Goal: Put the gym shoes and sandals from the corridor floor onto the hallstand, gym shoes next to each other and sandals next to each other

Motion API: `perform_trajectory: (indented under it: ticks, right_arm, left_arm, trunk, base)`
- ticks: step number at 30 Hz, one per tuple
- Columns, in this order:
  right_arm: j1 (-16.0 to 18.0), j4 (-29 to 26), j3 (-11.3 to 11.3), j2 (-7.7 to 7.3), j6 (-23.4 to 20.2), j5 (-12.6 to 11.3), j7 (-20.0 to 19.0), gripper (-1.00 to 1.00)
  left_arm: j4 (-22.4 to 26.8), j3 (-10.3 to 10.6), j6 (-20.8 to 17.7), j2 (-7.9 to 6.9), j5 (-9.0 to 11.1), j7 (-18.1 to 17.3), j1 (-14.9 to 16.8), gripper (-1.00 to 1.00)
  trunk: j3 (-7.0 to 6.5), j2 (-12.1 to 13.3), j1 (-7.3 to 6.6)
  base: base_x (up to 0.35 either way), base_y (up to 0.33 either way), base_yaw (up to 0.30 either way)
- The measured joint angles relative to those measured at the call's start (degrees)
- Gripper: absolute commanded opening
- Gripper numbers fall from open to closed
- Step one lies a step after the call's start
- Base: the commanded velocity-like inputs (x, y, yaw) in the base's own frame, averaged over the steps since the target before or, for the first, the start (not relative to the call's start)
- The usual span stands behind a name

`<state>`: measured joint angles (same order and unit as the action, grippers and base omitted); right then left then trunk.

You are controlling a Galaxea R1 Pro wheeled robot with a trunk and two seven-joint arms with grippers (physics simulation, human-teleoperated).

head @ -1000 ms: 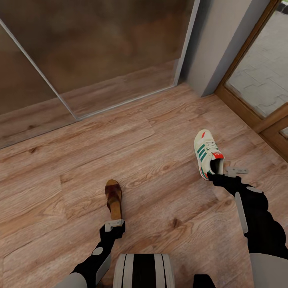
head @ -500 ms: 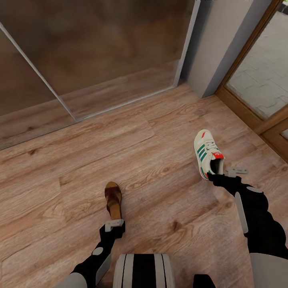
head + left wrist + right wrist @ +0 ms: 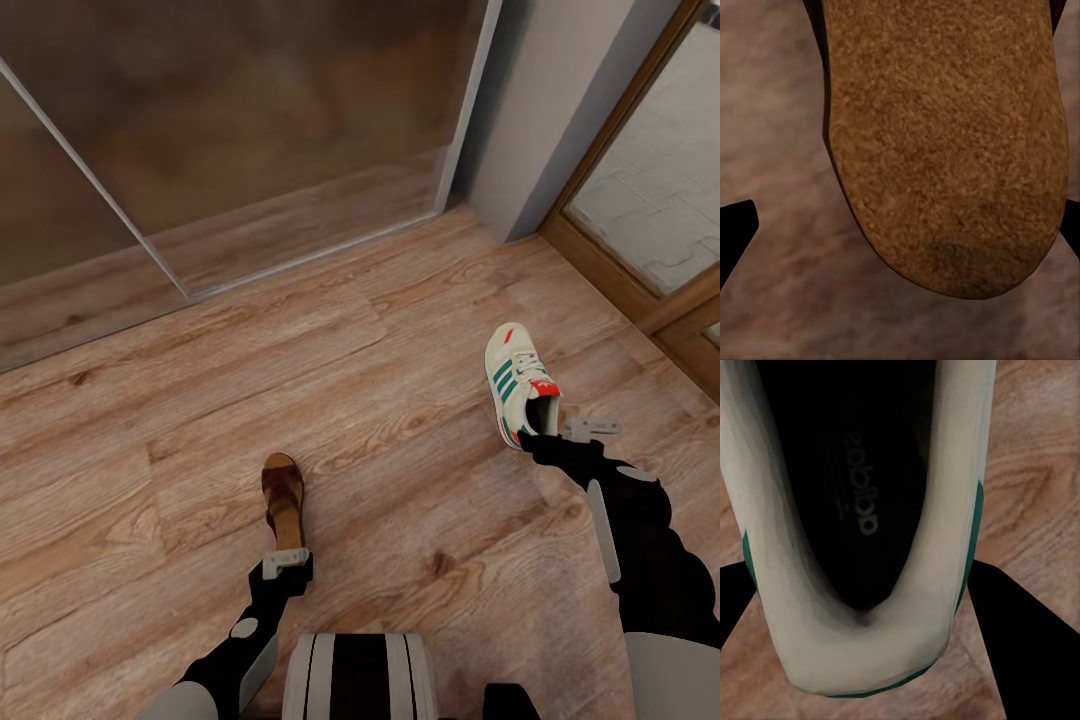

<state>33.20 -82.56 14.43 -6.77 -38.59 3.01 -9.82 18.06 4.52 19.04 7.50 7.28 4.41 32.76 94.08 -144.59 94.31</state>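
left claw [image 3: 287, 556] at sandal [image 3: 284, 492] heel, arm low.

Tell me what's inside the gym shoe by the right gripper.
The right wrist view looks into the gym shoe from its heel: a black insole with printed lettering, cream walls around it. Nothing else shows in there. The toe end is out of frame, so anything there is unseen.
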Motion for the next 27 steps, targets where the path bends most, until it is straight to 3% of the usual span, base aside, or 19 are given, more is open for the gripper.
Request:
perform_trajectory:
  ticks: [20,21,27]
  right_arm:
    - [0.00,0.01,0.00,0.00,0.01,0.03,0.06,-1.00]
    - [0.00,0.01,0.00,0.00,0.01,0.01,0.06,-1.00]
    - [0.00,0.01,0.00,0.00,0.01,0.02,0.06,-1.00]
  left_arm:
    - [0.09,0.00,0.00,-0.04,0.08,0.02,0.00,1.00]
    - [0.09,0.00,0.00,-0.03,0.08,0.03,0.00,-1.00]
    - [0.11,0.01,0.00,-0.08,0.24,0.04,0.00,-1.00]
  trunk:
    - [0.00,0.00,0.00]
    - [0.00,0.00,0.00]
    - [0.00,0.00,0.00]
  base:
    - [0.016,0.000,0.000]
    - [0.000,0.000,0.000]
    - [0.000,0.000,0.000]
